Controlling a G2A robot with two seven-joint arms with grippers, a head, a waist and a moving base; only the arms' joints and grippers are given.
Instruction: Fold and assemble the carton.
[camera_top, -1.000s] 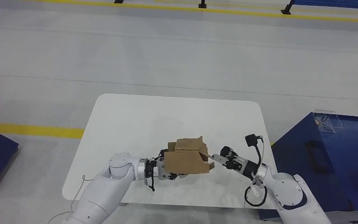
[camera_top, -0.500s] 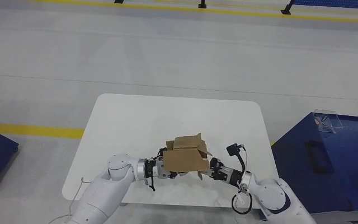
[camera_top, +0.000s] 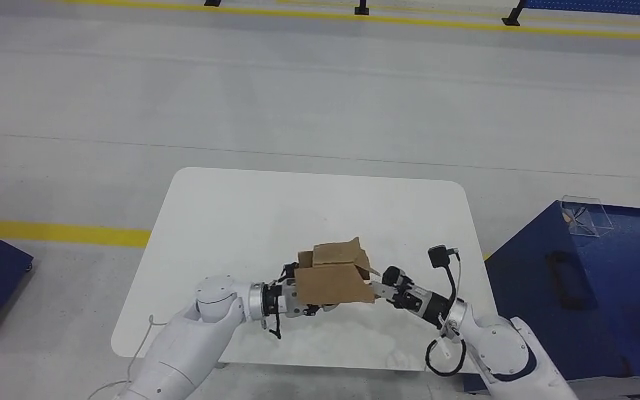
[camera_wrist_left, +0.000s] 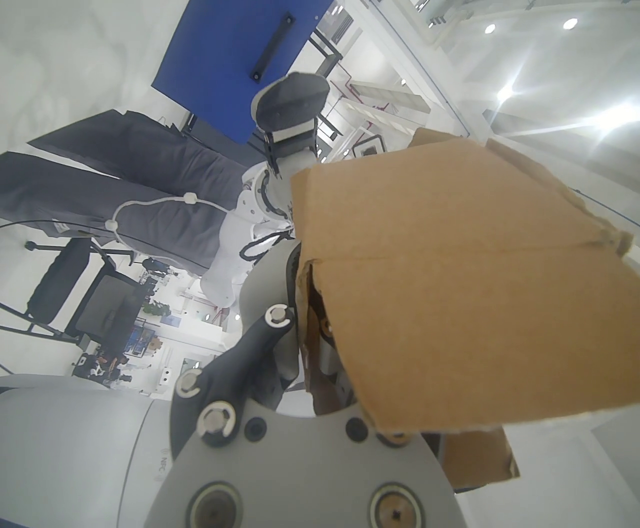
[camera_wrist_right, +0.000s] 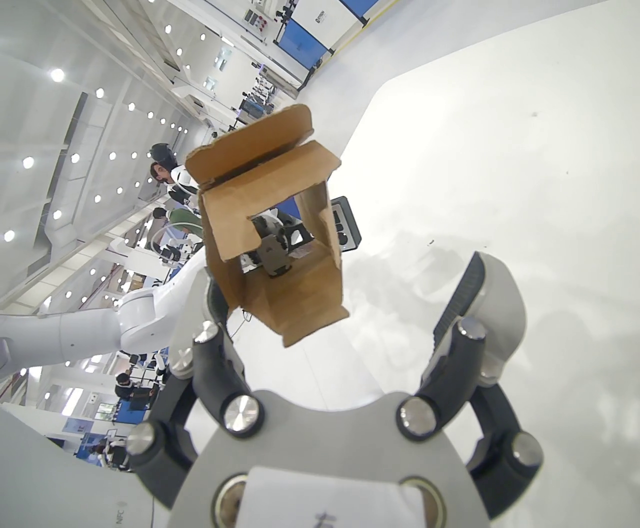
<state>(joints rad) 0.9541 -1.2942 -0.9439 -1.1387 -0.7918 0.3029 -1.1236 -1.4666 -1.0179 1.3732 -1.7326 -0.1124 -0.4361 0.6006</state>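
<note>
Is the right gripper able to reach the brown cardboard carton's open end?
Probably yes: the open right gripper faces the open end of the brown cardboard carton, nothing between.

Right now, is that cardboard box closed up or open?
Open. In the right wrist view you see straight through the carton; its end flaps stick out unfolded.

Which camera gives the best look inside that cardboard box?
The right wrist view: it looks into the open end of the carton, showing its inner walls. The top view shows its outside from above; the left wrist view, an outer panel close up.
</note>
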